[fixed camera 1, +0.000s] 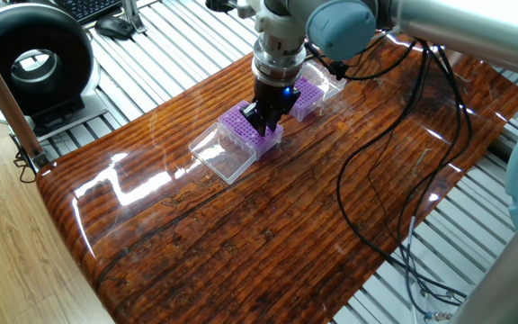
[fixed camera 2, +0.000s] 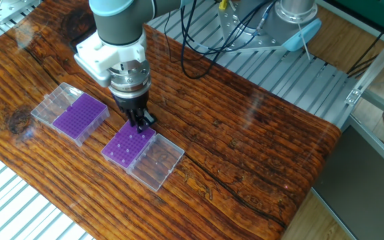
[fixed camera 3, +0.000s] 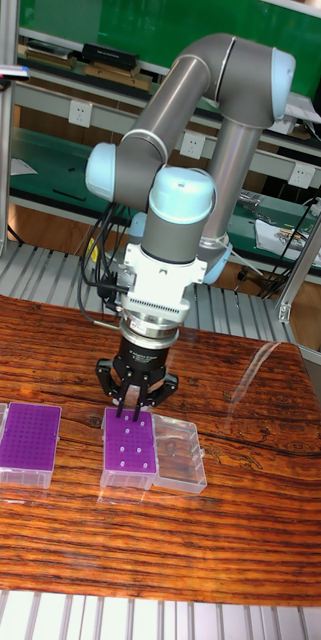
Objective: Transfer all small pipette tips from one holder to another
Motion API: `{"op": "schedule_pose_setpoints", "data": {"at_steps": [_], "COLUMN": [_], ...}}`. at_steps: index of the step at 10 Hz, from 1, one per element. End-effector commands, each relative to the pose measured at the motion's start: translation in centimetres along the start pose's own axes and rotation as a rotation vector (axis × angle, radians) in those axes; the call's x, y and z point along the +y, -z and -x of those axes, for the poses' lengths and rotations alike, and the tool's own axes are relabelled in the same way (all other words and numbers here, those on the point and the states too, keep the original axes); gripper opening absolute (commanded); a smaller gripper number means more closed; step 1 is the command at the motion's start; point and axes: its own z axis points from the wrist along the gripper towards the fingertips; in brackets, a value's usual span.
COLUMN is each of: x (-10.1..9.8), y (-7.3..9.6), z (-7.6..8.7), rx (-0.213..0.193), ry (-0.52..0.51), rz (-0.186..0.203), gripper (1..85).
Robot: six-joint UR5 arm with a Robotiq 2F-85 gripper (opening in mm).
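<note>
Two purple holders lie on the wooden table with their clear lids folded open. The empty holder [fixed camera 2: 80,115] [fixed camera 3: 28,438] [fixed camera 1: 307,95] shows only its holes as a dense dotted grid. The other holder [fixed camera 2: 129,145] [fixed camera 3: 127,452] [fixed camera 1: 249,133] shows only several pale tips [fixed camera 3: 130,450] spread over its top. My gripper [fixed camera 2: 142,122] [fixed camera 3: 136,410] [fixed camera 1: 264,117] hangs point-down just over the far edge of this sparse holder. Its black fingers are partly open. Whether a tip sits between them is too small to see.
The sparse holder's clear lid [fixed camera 2: 155,162] [fixed camera 1: 220,153] lies flat beside it. Black cables [fixed camera 1: 394,153] trail over the table's right side. A round black device [fixed camera 1: 30,61] stands beyond the table's left end, on the slatted metal bench [fixed camera 2: 19,207] that surrounds the table.
</note>
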Motion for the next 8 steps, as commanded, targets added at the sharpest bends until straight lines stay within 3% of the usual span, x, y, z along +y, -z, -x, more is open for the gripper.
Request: {"op": "schedule_pose_setpoints", "data": {"at_steps": [1,8], "x": [0.12,-0.05], "y": [-0.2,-0.04], "z": [0.0,-0.29], "rx": [-0.011,-0.007], "ry": [-0.004,-0.007], "rz": [0.024,0.023], "gripper": [29.0,28.0]}}
